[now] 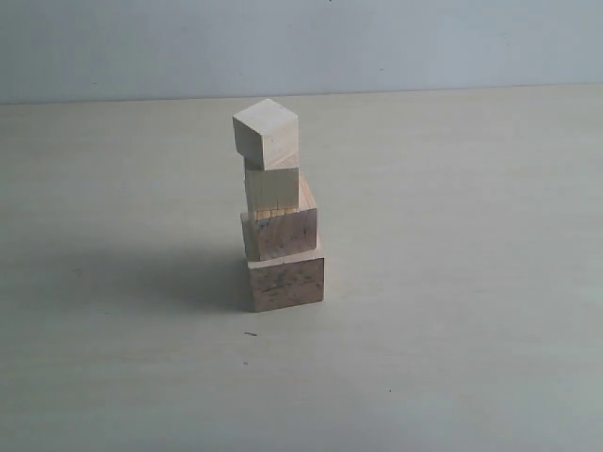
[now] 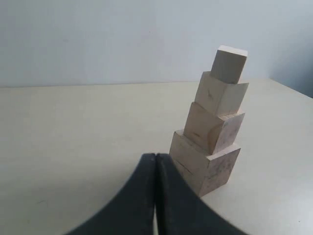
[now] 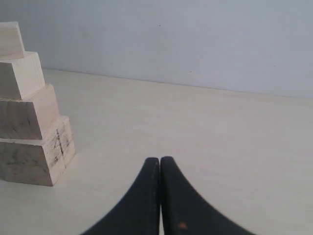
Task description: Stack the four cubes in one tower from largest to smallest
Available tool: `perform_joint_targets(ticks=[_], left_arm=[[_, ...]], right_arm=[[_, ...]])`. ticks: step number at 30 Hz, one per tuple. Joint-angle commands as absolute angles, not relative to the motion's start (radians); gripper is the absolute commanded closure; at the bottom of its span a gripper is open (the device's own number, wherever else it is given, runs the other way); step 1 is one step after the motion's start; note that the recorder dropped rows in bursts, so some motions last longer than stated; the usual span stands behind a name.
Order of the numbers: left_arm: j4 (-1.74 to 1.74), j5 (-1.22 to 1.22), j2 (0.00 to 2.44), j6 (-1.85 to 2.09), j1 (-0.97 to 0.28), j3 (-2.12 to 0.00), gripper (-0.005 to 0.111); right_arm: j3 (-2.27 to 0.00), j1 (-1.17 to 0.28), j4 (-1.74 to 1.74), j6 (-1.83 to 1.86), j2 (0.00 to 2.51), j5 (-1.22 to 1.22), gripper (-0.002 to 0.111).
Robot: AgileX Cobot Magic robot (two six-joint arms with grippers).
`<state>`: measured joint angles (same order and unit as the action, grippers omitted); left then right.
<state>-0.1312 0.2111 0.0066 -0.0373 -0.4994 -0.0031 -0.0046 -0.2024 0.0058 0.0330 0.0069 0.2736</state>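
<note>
Pale tabletop (image 1: pixel 471 282), four-cube tower (image 1: pixel 280 234) upright; left claw (image 2: pixel 155 159) and right claw (image 3: pixel 160 161) clenched.

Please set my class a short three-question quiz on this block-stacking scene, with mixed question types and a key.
1. True or false: the black right gripper touches the pale wooden cube tower.
2. How many cubes does the tower hold? A. three B. four C. five
3. Fill in: the black left gripper has its jaws ____.
Key: 1 false; 2 B; 3 shut.
</note>
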Motion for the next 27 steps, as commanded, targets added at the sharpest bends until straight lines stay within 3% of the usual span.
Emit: perform_joint_targets(ticks=[1,21,27], left_arm=[[-0.133,0.208,0.0,-0.035,-0.497,0.0,0.107],[-0.133,0.208,0.0,-0.029,-0.497,0.0,0.107],[-0.281,-0.07,0.0,-0.179,-0.499,0.0,0.107]], right_arm=[[0.0,-0.196,0.0,0.04,0.0,0.274,0.108],[0.0,-0.196,0.0,0.04,0.0,0.274,0.108],[0.0,-0.196,0.0,0.04,0.0,0.274,0.108]])
